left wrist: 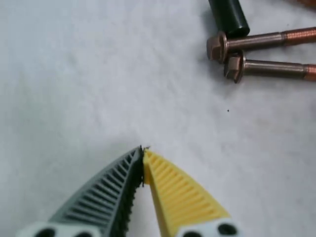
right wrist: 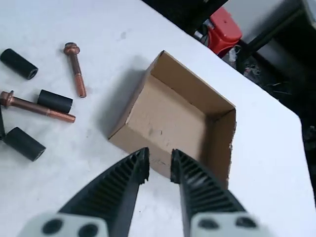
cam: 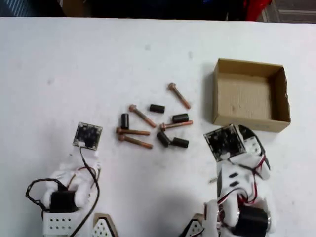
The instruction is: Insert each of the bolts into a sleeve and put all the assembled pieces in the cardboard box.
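Bolts [cam: 142, 115], five of copper-coloured metal, lie loose in a cluster at the middle of the counter [cam: 74, 64], mixed with five short black sleeves [cam: 157, 108]. None is assembled yet and none is in the cardboard box [cam: 247, 121], which stands open-topped at about 3 o'clock from the cluster. The bolts look stiff, small and probably light. Their round shanks would likely roll, though the flanged heads should check that. The best hold is probably across the shank near the head, leaving the threaded end free for a sleeve. The sleeves look smooth and may slip or roll, so they are best pinched across the outside with the bore unblocked. At the cluster's 8 o'clock two bolts lie nearly parallel and just beside each other, leaving little room for a finger between them. The bolt at 1 o'clock lies apart and is easier to reach. There is working room toward 10 o'clock, and the counter's far edge at 12 is well apart. The left hand [left wrist: 143, 150] is at the cluster's 8 o'clock, tips pressed together and empty. The right hand [right wrist: 159, 165] is near the box's 6 o'clock wall, parted by a narrow gap and holding nothing.
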Motion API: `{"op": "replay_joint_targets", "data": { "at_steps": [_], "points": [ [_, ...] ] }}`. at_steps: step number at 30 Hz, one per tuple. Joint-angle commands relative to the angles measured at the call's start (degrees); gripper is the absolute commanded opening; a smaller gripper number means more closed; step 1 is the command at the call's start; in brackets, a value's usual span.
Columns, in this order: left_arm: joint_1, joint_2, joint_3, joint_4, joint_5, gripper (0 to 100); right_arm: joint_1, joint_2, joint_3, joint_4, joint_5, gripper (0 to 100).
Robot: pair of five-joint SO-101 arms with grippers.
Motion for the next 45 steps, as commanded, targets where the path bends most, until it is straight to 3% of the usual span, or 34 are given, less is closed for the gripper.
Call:
{"op": "replay_joint_targets", "data": {
  "at_steps": [1,12,19,28,36,45],
  "points": [
    [1.0,-0.4,-0.4,-1.8,0.1,2,-3.2,12.9,-8.9,0.6,0.4,12.8],
    [0.8,-0.2,-0.2,-3.3,0.1,2,-11.1,43.3,-20.4,0.7,1.6,13.4],
    [0.7,-0.2,-0.2,-3.3,0.1,2,-17.9,61.7,-30.4,9.3,10.7,22.0],
    [0.7,-0.2,-0.1,-2.4,0.0,2,-25.6,76.9,-34.7,12.5,27.8,22.6],
    [0.7,-0.2,-0.1,-2.4,-0.1,2,-25.8,86.4,-34.5,9.4,31.5,22.6],
    [0.7,-0.2,-0.1,-2.5,-0.3,2,-26.0,96.6,-34.5,-1.0,26.6,17.5]
  ]
}}
